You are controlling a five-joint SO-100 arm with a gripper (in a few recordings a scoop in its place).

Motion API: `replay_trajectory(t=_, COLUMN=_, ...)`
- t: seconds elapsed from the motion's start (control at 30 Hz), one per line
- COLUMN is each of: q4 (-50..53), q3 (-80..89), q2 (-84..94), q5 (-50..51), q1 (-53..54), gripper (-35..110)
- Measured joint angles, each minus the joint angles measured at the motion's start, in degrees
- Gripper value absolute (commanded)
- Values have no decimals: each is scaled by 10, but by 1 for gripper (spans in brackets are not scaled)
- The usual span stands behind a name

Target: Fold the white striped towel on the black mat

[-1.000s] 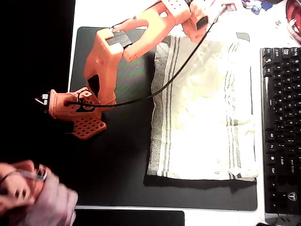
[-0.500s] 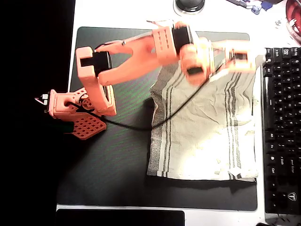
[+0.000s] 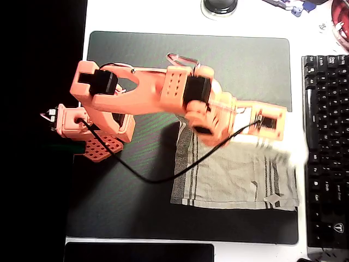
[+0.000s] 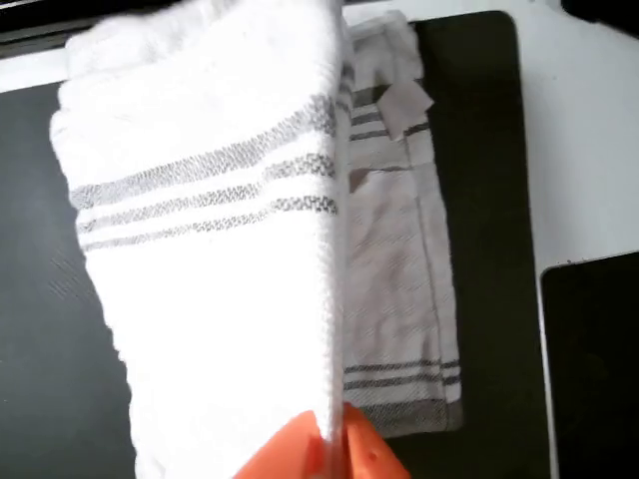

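Overhead view: we see the orange arm (image 3: 163, 93) reaching from its base at the left across the black mat (image 3: 136, 207) toward the right, with the gripper (image 3: 272, 126) over the upper right part of the white striped towel (image 3: 229, 180). The towel lies on the right half of the mat, its lower portion flat, striped bands running near its left and right edges; its upper right part is blurred beneath the gripper, so we cannot make out its shape there. A black cable (image 3: 163, 177) loops from the base over the mat and the towel's left edge up to the gripper. A black keyboard (image 3: 327, 147) sits just beside the mat on the right. In the wrist view, we find the orange fingers (image 4: 354, 449) pressed together on a raised fold of the towel (image 4: 220, 299), which hangs in front of the camera with its grey stripes across it, while the rest of the cloth lies flat on the mat (image 4: 479, 249) beyond.
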Motion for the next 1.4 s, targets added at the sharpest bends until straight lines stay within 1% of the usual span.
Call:
replay_trajectory(t=0.13, q4=-18, q3=10, q2=-14, q5=-15, q1=49, gripper=0)
replay_trajectory(t=0.27, q4=-62, q3=46, q2=-46, q5=-40, q1=88, gripper=0)
replay_trajectory(t=0.33, q4=-92, q3=56, q2=-65, q5=-51, q1=107, gripper=5)
replay_trajectory(t=0.4, q4=-100, q3=61, q2=-77, q5=-55, q1=120, gripper=9)
replay_trajectory(t=0.6, q4=-149, q3=100, q2=-86, q5=-92, q1=158, gripper=11)
replay_trajectory(t=0.8, q4=-137, q3=100, q2=-85, q5=-105, q1=179, gripper=11)
replay_trajectory(t=1.1, q4=-83, q3=110, q2=-15, q5=-93, q1=134, gripper=9)
replay_trajectory(t=1.4, q4=-84, q3=273, q2=137, q5=-65, q1=56, gripper=2)
